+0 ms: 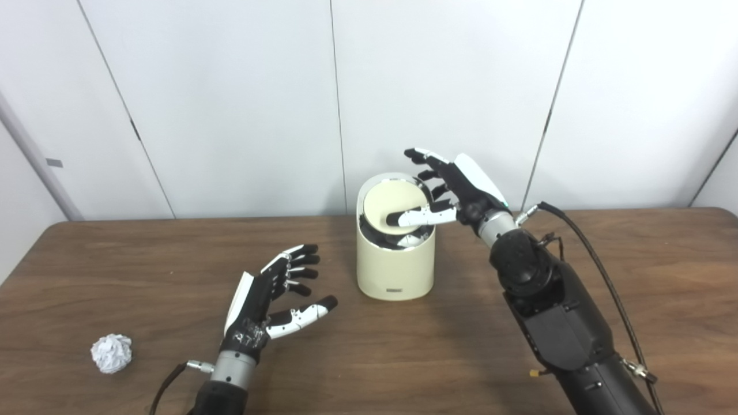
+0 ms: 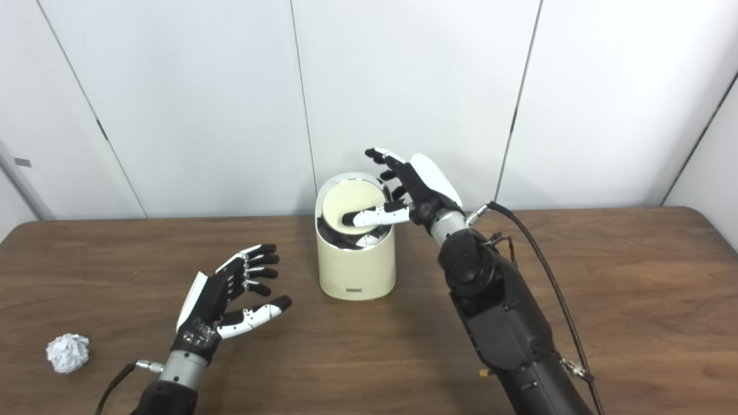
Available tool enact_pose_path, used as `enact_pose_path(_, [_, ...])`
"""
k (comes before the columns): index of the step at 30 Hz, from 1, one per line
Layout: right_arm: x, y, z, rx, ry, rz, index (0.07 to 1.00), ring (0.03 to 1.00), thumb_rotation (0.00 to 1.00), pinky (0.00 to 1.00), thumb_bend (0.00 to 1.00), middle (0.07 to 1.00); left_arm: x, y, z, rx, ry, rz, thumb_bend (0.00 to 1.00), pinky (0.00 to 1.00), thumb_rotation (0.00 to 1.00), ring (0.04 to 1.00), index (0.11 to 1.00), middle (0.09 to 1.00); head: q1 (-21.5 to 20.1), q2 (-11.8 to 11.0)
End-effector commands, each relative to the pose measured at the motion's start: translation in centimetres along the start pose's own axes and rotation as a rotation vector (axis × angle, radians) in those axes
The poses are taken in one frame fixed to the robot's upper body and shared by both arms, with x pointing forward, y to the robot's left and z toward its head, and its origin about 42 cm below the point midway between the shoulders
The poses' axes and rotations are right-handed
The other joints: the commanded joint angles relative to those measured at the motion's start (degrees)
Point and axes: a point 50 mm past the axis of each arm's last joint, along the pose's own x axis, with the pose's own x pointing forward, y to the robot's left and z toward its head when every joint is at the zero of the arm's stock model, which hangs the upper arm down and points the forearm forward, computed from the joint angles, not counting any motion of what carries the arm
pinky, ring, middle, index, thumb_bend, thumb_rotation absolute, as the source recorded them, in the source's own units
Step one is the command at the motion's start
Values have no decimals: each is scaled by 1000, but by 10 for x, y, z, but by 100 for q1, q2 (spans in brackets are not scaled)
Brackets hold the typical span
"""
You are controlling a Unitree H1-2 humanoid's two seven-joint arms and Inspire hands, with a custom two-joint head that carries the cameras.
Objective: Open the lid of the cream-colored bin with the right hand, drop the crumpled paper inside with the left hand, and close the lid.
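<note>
The lid (image 1: 395,208) was tilted under the right hand (image 1: 455,193), fingers spread. Left of the cream-colored bin (image 1: 395,271), the crumpled paper (image 1: 111,353) lay ungrasped; light, soft, easily pinched. The left hand (image 1: 271,300) was held open.

My left hand (image 1: 271,300) has black fingers with white segments, silvery metal at the knuckles, a white back plate and a black palm with faint pale scribbles. My right hand (image 1: 455,190) matches, its white back shell carrying a small green dot near the wrist. Each has a silver cylindrical wrist cuff with a metal plug and black cable. My right forearm (image 1: 553,311) is matte black, bulky, angular.
</note>
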Motion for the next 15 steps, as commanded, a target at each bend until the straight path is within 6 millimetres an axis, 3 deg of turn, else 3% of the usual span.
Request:
enact_pose_path(1, [10,-19,26,-27,-94,-66,878,815,372,638,823,890,8,5,18,5,-78,24,763,591,195,712,811,776,-3,8])
enact_pose_path(15, [17,-17,13,-30,-55,-64,876,817,346,634,795,898,5,7,18,10,-78,27,761,606,209,719,815,783,41,23])
